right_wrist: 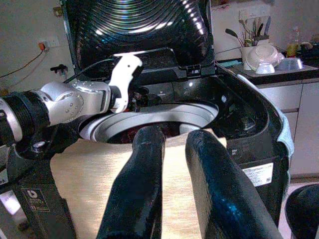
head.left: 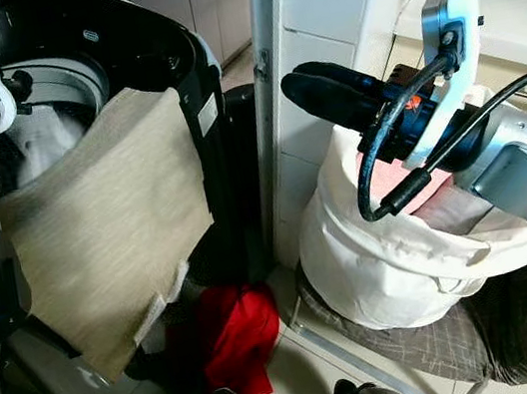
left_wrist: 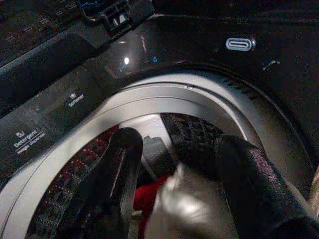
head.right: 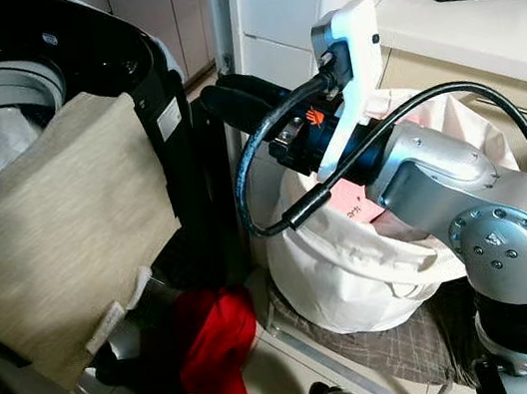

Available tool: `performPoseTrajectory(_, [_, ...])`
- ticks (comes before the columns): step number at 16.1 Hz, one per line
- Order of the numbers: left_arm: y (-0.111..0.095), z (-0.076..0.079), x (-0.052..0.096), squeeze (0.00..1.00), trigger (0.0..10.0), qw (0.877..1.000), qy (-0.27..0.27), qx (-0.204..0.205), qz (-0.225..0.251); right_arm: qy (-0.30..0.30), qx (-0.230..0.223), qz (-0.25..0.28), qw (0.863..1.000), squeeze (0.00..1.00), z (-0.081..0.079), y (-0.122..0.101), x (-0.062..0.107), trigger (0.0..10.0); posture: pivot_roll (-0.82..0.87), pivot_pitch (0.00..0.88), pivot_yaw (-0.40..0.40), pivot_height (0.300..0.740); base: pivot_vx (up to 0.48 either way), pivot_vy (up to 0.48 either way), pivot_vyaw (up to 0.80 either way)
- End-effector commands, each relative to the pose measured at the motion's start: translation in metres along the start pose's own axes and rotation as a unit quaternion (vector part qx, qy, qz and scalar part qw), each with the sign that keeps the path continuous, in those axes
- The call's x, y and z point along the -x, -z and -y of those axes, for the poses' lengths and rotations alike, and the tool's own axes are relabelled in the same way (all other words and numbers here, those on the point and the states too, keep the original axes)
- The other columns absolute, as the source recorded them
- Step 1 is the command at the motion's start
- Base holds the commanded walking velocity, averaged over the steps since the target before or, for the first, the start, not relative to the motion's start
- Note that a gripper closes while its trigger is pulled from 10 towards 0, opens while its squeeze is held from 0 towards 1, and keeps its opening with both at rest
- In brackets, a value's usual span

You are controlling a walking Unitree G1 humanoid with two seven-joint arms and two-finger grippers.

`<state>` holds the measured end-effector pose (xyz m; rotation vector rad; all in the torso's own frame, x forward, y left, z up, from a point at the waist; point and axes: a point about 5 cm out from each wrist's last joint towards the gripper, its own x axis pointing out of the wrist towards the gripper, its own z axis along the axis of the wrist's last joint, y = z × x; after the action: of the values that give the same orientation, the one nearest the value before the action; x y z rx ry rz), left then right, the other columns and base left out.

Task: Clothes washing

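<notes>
Draping over the front rim of the black top-loading washing machine (head.left: 142, 45), a beige woven cloth (head.left: 107, 228) hangs lengthwise toward the floor. Left gripper (left_wrist: 174, 174), fingers parted and empty, reaches into the drum; right gripper (right_wrist: 174, 149), slightly parted and empty, hovers above a white laundry bag (head.left: 395, 256).
</notes>
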<state>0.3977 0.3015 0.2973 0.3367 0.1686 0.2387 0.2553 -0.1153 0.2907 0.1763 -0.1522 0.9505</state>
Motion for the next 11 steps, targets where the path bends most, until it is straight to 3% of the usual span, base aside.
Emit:
performPoseTrajectory(1, [-0.014, 0.000, 0.001, 1.00, 10.0, 1.000, 0.002, -0.002, 0.028, 0.007, 0.009, 0.001, 1.000, 0.00, 0.001, -0.001, 0.001, 10.0, -0.06, 0.035, 0.004, 0.740, 0.000, 0.000, 0.00])
performPoseTrajectory(2, [-0.015, 0.007, 0.000, 0.92, 10.0, 0.999, 0.018, 0.031, 0.038, 0.021, 0.012, 0.003, 1.000, 0.00, 0.002, -0.001, 0.001, 10.0, -0.06, 0.035, 0.011, 0.740, 0.000, 0.000, 0.00])
performPoseTrajectory(3, [-0.019, 0.025, -0.001, 0.00, 10.0, 0.988, 0.070, 0.114, 0.072, 0.066, 0.020, 0.011, 0.998, 0.00, 0.007, 0.000, 0.003, 10.0, -0.07, 0.035, 0.012, 0.740, 0.000, 0.000, 0.00])
performPoseTrajectory(4, [-0.020, 0.035, -0.001, 0.00, 10.0, 0.978, 0.102, 0.158, 0.087, 0.097, 0.030, 0.012, 0.995, 0.00, 0.010, 0.003, 0.004, 10.0, -0.07, 0.038, 0.018, 0.740, 0.000, 0.000, 0.00])
performPoseTrajectory(5, [-0.019, 0.055, -0.001, 0.00, 10.0, 0.953, 0.169, 0.229, 0.103, 0.136, 0.066, 0.004, 0.988, 0.00, 0.013, 0.010, 0.005, 10.0, -0.07, 0.037, 0.019, 0.740, 0.000, 0.000, 0.00])
performPoseTrajectory(6, [-0.018, 0.064, 0.001, 0.00, 10.0, 0.942, 0.191, 0.249, 0.122, 0.154, 0.079, 0.000, 0.985, 0.00, 0.013, 0.014, 0.006, 10.0, -0.07, 0.037, 0.020, 0.740, 0.000, 0.000, 0.00])
performPoseTrajectory(7, [-0.014, 0.085, 0.018, 0.00, 10.0, 0.918, 0.225, 0.281, 0.165, 0.187, 0.084, 0.004, 0.979, 0.00, 0.012, 0.024, 0.009, 10.0, -0.07, 0.033, 0.021, 0.740, 0.000, 0.000, 0.00])
performPoseTrajectory(8, [-0.004, 0.098, 0.042, 0.00, 10.0, 0.918, 0.242, 0.241, 0.200, 0.213, 0.082, 0.009, 0.974, 0.00, 0.010, 0.032, 0.012, 10.0, -0.07, 0.030, 0.019, 0.740, 0.000, 0.000, 0.00])
performPoseTrajectory(9, [0.002, 0.103, 0.052, 0.00, 10.0, 0.918, 0.243, 0.227, 0.216, 0.217, 0.075, 0.013, 0.973, 0.00, 0.008, 0.035, 0.013, 10.0, -0.07, 0.030, 0.019, 0.740, 0.000, 0.000, 0.00])
performPoseTrajectory(11, [0.008, 0.112, 0.079, 0.00, 10.0, 0.899, 0.249, 0.240, 0.270, 0.226, 0.056, 0.021, 0.972, 0.00, 0.004, 0.045, 0.015, 10.0, -0.07, 0.025, 0.014, 0.740, 0.000, 0.000, 0.00])
